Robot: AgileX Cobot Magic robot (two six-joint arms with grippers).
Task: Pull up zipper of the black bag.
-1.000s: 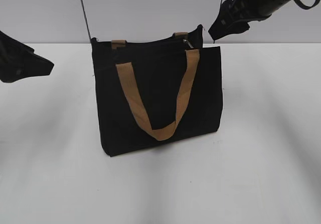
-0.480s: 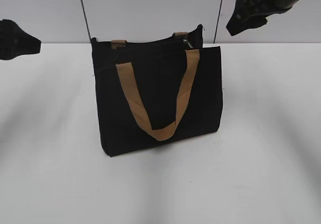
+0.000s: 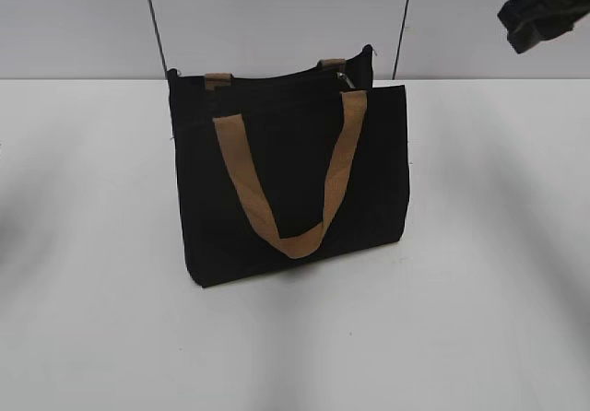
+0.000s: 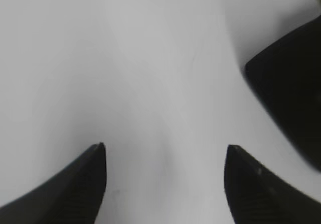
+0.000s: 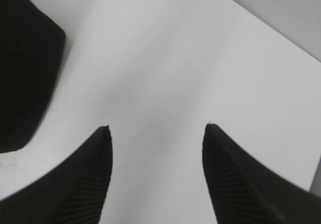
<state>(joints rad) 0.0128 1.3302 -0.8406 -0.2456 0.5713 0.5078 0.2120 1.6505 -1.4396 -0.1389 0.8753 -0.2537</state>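
The black bag (image 3: 290,176) stands upright at the centre of the white counter (image 3: 479,291), its zipper (image 3: 277,80) along the top edge with the silver pull (image 3: 343,79) at the upper right end. Since a second ago both arms have drawn away: the left pincer (image 4: 165,156) is out of the exterior frame, the right pincer (image 5: 156,133) sits at its upper right corner. Both are spread and empty, well apart from the bag, so the pull looks finished

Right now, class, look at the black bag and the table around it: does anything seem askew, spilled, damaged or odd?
Nothing stands out. The black bag stands upright on the white table, one tan handle hanging down its front. The silver zipper pull sits near the right end of the top edge. No spill or tear shows.
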